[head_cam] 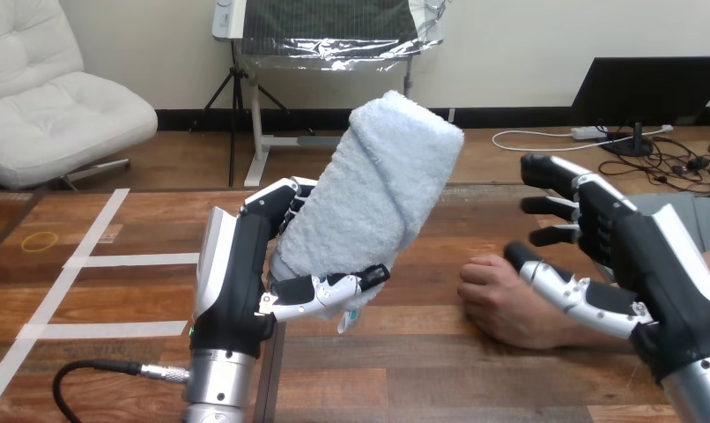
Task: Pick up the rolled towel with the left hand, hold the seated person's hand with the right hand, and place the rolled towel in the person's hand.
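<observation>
- A wooden bench (422,370) spans the lower half of the head view, its boards running from 9 o'clock to 3 o'clock.
- A rolled towel (378,185), pale blue and fluffy, is at the centre of the view, lifted clear of the bench. It tilts, with its upper end toward 1 o'clock and its lower end toward 7 o'clock.
- The robot's right hand (642,256) comes in from 4 o'clock. Its fingers are half bent and roughly side by side, pointing toward 9 o'clock, and hold nothing. Its thumb reaches over the far side of the person's hand; whether it touches cannot be told.
- The robot's left hand (237,264) rises from 7 o'clock and grips the rolled towel near its lower end. The thumb lies across the front of the roll and the fingers wrap round behind it on the 9 o'clock side.
- The person's hand (501,300) rests on the bench at about 4 o'clock from the centre, loosely closed, knuckles toward 9 o'clock. It sits just below the right hand's fingers and well apart from the rolled towel.
- White tape strips (114,260) lie flat on the bench at 9 o'clock, forming a ladder-like pattern.
</observation>
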